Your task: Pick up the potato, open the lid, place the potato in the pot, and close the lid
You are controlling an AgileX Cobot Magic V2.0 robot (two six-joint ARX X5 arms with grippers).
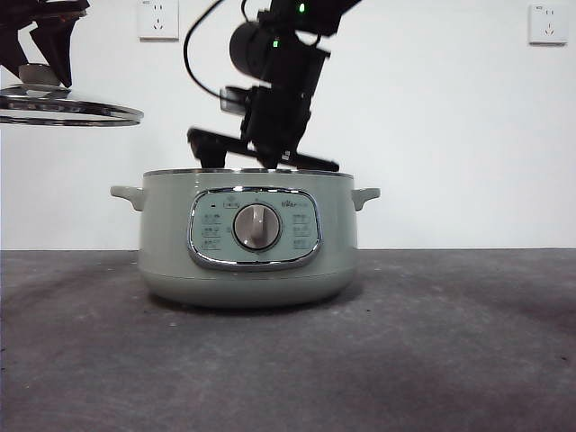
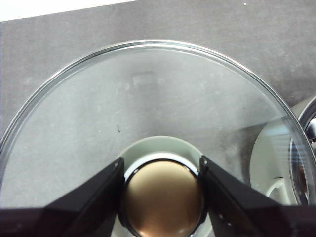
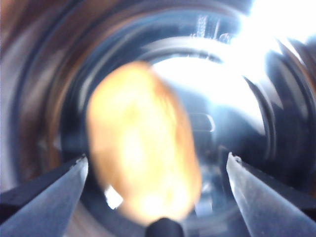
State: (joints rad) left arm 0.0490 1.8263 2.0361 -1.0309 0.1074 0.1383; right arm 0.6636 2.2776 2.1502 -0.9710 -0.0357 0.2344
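front view: the round sage-green electric pot [image 1: 245,247] with a silver dial stands open on the dark grey table [image 1: 450,351]. a black gripper, the right gripper [image 1: 261,160], reaches down from above with its jaws down inside the pot. up and well to one side of it, the left gripper [image 1: 40,56] holds the clear glass lid [image 1: 67,108] level in the air.

left wrist view: the left gripper [image 2: 163,197] has its jaws closed against the lid's round knob [image 2: 163,200], the glass dome [image 2: 148,108] spreading out ahead of them.

right wrist view: the right gripper [image 3: 155,173] has its jaws spread wide, gripping nothing. the blurred oval orange-brown potato [image 3: 140,143] lies between and beyond them, inside the pot's shiny bowl [image 3: 44,74].
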